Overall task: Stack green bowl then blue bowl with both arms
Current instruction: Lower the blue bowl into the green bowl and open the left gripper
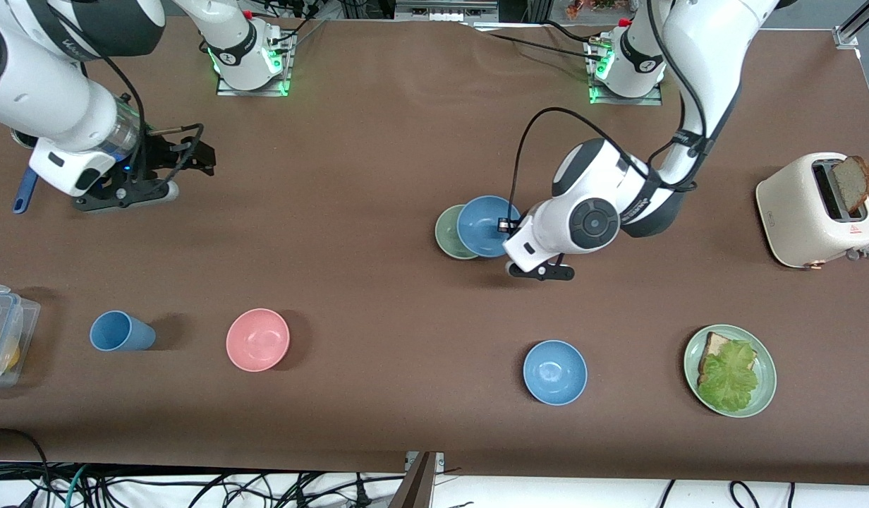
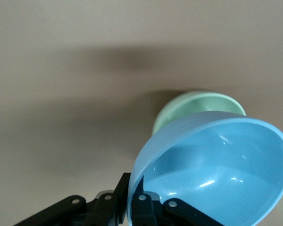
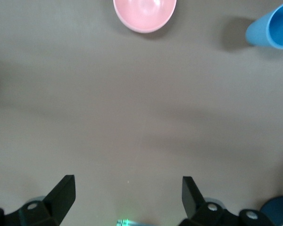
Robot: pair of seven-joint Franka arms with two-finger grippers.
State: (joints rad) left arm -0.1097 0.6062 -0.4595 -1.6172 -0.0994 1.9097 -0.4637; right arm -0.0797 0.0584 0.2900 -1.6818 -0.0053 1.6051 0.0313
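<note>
Nearest the front camera: a spare blue bowl (image 1: 555,372) sits alone, untouched, with the green plate (image 1: 731,370) of bread and lettuce beside it toward the left arm's end. At about the same depth toward the right arm's end are the pink bowl (image 1: 257,339), the blue cup (image 1: 120,331) standing upright, and a clear plastic container (image 1: 4,335) at the table edge.

Mid-table is the action. The left gripper (image 2: 153,207) is pinched shut on the rim of the held blue bowl (image 1: 486,226), one finger inside the wall, one outside. The bowl hangs tilted over the green bowl (image 1: 448,231), which sits on the table; the blue one overlaps it but is off centre, and from the wrist view it doesn't look seated yet. Whether the two bowls touch I can't tell.

Handling, my guess: both bowls look like light, stiff, matte plastic or melamine, not fragile, smooth enough to slip in a rim pinch. The rim is the only sensible hold, since the walls are too wide for the jaws. Level the bowl before letting go or it'll nest crooked and may nudge the light green bowl aside.

Farther back, the toaster (image 1: 815,210) with a slice of bread stands at the left arm's end. The right gripper (image 3: 127,195) waits with jaws spread wide and nothing between them, over bare table at its own end.
</note>
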